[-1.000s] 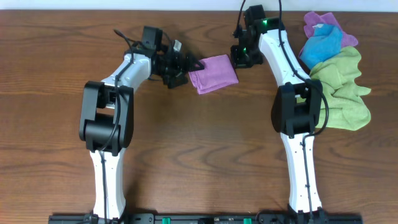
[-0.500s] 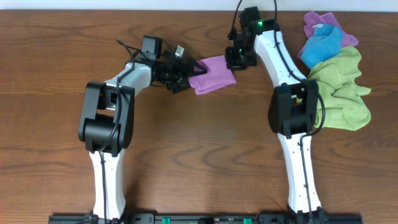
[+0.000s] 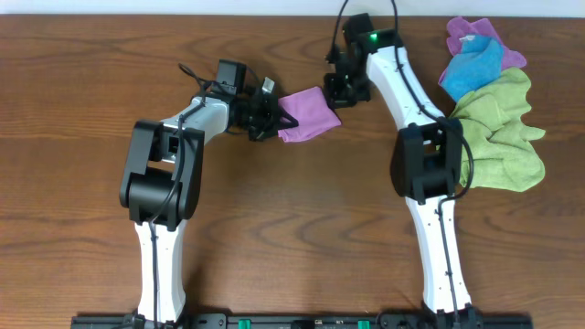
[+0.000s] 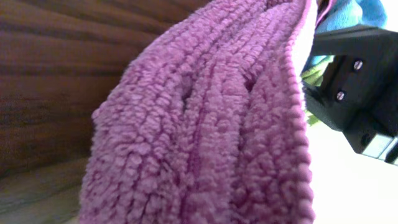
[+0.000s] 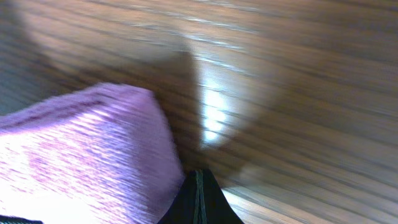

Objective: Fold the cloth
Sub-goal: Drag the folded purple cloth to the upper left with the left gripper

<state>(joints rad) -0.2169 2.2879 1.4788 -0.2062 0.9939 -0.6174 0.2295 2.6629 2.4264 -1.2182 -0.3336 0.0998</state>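
The cloth (image 3: 307, 115), lavender and fuzzy, lies folded small at upper centre of the wooden table (image 3: 292, 228). The right gripper (image 5: 199, 186) has its fingers pressed together at the cloth's corner. The cloth hides the left gripper's (image 3: 267, 115) fingers, so I cannot tell their state.

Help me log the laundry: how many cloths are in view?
4. The lavender cloth is at top centre; a purple cloth, a blue cloth and a lime-green cloth are bunched at far right. Others may hide underneath.
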